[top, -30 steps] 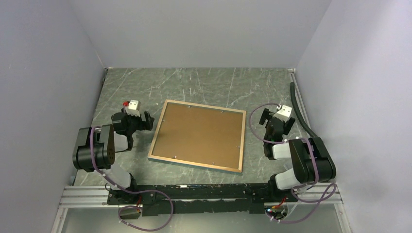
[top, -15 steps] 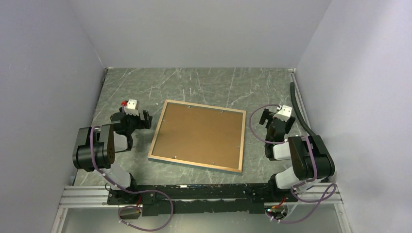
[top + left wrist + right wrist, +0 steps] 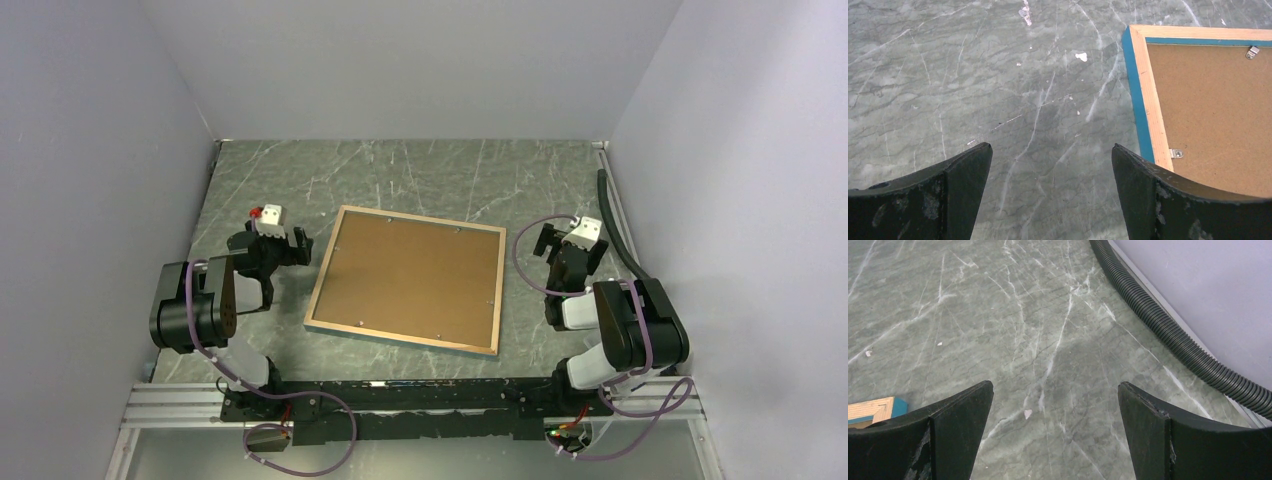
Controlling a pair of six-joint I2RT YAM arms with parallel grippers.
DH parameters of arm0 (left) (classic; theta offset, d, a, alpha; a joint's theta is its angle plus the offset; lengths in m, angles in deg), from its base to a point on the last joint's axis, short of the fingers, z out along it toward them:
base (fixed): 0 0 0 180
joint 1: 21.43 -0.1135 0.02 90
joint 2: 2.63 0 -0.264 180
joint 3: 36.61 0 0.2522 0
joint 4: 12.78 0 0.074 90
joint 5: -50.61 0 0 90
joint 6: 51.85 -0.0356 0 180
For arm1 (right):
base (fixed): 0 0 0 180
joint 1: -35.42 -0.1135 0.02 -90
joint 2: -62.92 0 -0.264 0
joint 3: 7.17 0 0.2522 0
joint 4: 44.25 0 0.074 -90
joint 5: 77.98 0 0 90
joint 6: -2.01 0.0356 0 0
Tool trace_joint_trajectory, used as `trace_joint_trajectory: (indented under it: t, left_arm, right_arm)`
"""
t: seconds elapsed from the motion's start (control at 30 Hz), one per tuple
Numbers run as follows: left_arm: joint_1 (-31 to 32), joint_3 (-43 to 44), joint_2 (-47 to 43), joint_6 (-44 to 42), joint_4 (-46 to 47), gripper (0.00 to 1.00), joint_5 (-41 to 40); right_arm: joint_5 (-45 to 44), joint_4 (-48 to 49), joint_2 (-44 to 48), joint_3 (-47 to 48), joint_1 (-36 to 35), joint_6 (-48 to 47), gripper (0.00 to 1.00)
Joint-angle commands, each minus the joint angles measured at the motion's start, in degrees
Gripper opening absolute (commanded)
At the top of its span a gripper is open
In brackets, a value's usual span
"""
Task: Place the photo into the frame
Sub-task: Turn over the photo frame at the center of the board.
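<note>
Frame [image 3: 1153, 105]: lies flat, face down, mid-table, slightly skewed to the table edges. Pale wood back rim faces up; the turquoise shows along the outer edge and the rim's inner side.
Brown backing board [image 3: 410, 280]: sits inside the rim, covering the whole opening. 2 small metal clips [image 3: 1176, 153] are visible at the rim in the left wrist view.
Photo: cannot tell from any view whether it lies under the board.
Left gripper [image 3: 1050, 155]: jaws spread wide, holding nothing, low over bare marble-patterned table [image 3: 420, 170] just beside the frame's left edge and apart from it.
Right gripper [image 3: 1055, 390]: jaws spread wide, holding nothing, near the frame's right side. 1 frame corner shows at the lower left of the right wrist view.
Black corrugated hose [image 3: 1158, 322]: runs along the foot of the right wall, beyond the right gripper.
</note>
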Motion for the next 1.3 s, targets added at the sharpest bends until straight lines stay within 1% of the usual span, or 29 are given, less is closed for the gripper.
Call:
trace_joint_trajectory:
  t: [0.0,0.13,0.2,0.23,0.27,0.3,0.33,0.37,0.4,0.43,0.47,0.5,0.53,0.57,0.6,0.63,0.67,0.7,0.73,0.77,0.8,0.83,0.9,0.93,1.0,1.03,1.1,1.2,1.27]
  left_arm:
    - [-0.13,-0.08,-0.05,-0.48,3.04,0.95,-0.25]
    - [-0.13,-0.13,-0.04,-0.49,2.99,0.95,-0.28]
    - [-0.15,0.00,0.00,-0.54,2.83,0.95,-0.31]
    - [-0.17,0.14,0.08,-0.59,2.79,0.95,-0.30]
    - [-0.27,0.08,-0.12,-0.37,2.79,0.95,-0.11]
    - [-1.17,0.77,-1.31,0.32,0.19,0.95,1.36]
    - [-2.05,2.62,-4.01,1.00,-6.21,0.95,2.02]
    - [-2.61,7.85,-6.93,2.47,-15.25,0.95,1.73]
    - [-2.68,12.75,-9.39,2.24,-25.23,0.95,1.43]
    - [-2.75,17.32,-10.96,0.02,-33.67,0.95,2.03]
    - [-2.72,21.15,-11.86,-0.46,-40.21,0.95,3.71]
    - [-2.72,24.25,-12.57,-0.86,-45.11,0.95,4.53]
    - [-2.70,26.81,-13.24,-1.00,-49.13,0.95,5.13]
    - [-2.70,29.38,-13.94,-1.48,-53.07,0.95,5.65]
    - [-2.67,31.75,-14.11,-2.23,-56.72,0.95,5.47]
    - [-2.71,34.70,-14.04,-3.27,-61.37,0.95,5.08]
    - [-2.76,37.74,-13.71,-4.89,-65.88,0.95,5.23]
    - [-2.91,40.46,-13.06,-6.71,-70.17,0.95,5.74]
    - [-3.09,43.12,-12.24,-8.42,-74.25,0.95,6.62]
    - [-3.34,45.46,-11.23,-9.82,-79.58,0.95,7.42]
    - [-3.75,48.02,-10.16,-10.93,-82.21,0.95,8.33]
    - [-4.47,50.38,-8.93,-11.71,-87.04,0.95,9.69]
    - [-6.48,54.92,-6.94,-13.25,-93.23,0.95,13.91]
    - [-7.68,56.25,-6.28,-13.88,-95.42,0.95,16.01]
    - [-9.95,57.91,-6.02,-15.22,-98.51,0.95,19.52]
    - [-10.84,58.10,-6.40,-15.63,-99.28,0.95,20.47]
    - [-12.03,57.82,-7.88,-16.55,-100.33,0.95,20.77]
    - [-12.51,56.58,-10.57,-17.73,-101.85,0.95,21.22]
    - [-12.55,54.74,-12.78,-17.37,-101.72,0.95,22.11]
  right_arm:
    - [0.38,3.36,0.24,0.62,-0.11,-0.47,1.00]
    - [0.47,2.96,0.19,0.80,0.05,0.26,1.00]
    - [1.08,1.11,0.59,1.41,0.72,1.14,1.00]
    - [0.74,2.28,0.67,1.00,0.73,0.55,1.00]
    - [0.37,1.00,1.80,1.31,0.69,0.41,1.00]
    - [1.77,-2.18,3.59,2.93,0.68,-0.47,1.00]
    - [1.45,-8.37,5.89,6.03,0.11,-0.86,1.00]
    - [1.23,-17.81,9.06,9.32,-0.18,-1.29,1.00]
    - [0.02,-23.84,11.53,12.60,-0.87,-0.26,1.00]
    - [0.64,-30.95,14.13,16.68,-1.20,3.62,1.00]
    - [3.10,-38.67,16.06,21.04,-1.21,10.93,1.00]
    - [5.01,-46.58,16.86,25.66,-0.76,19.51,1.00]
    - [5.04,-53.18,16.52,29.42,-0.52,27.97,1.00]
    - [8.79,-57.94,15.74,33.34,0.29,30.71,1.00]
    - [14.96,-60.59,14.23,37.27,0.86,28.13,1.00]
    - [19.09,-66.57,12.35,41.61,0.51,26.98,1.00]
    - [19.76,-71.72,10.55,46.29,-2.24,25.48,1.00]
    - [16.58,-77.14,8.94,50.03,-7.04,23.95,1.00]
    - [11.93,-80.63,7.71,52.85,-12.54,21.19,1.00]
    - [3.66,-83.41,6.58,55.02,-19.52,19.07,1.00]
    - [-1.15,-86.35,5.13,56.80,-25.56,18.28,1.00]
    - [-2.27,-89.74,3.39,58.80,-30.13,18.01,1.00]
    - [-3.75,-96.59,-0.39,61.27,-38.93,18.17,1.00]
    - [-3.05,-96.46,-0.57,59.75,-43.52,16.90,1.00]
    - [-0.85,-92.73,0.76,55.07,-52.30,14.17,1.00]
    - [-0.66,-91.85,1.11,53.37,-55.13,14.21,1.00]
    - [0.07,-90.80,0.94,51.03,-58.97,15.34,1.00]
    - [0.04,-90.77,-1.89,49.26,-64.60,14.87,1.00]
    - [-1.27,-91.95,-4.70,49.63,-68.57,14.80,0.97]
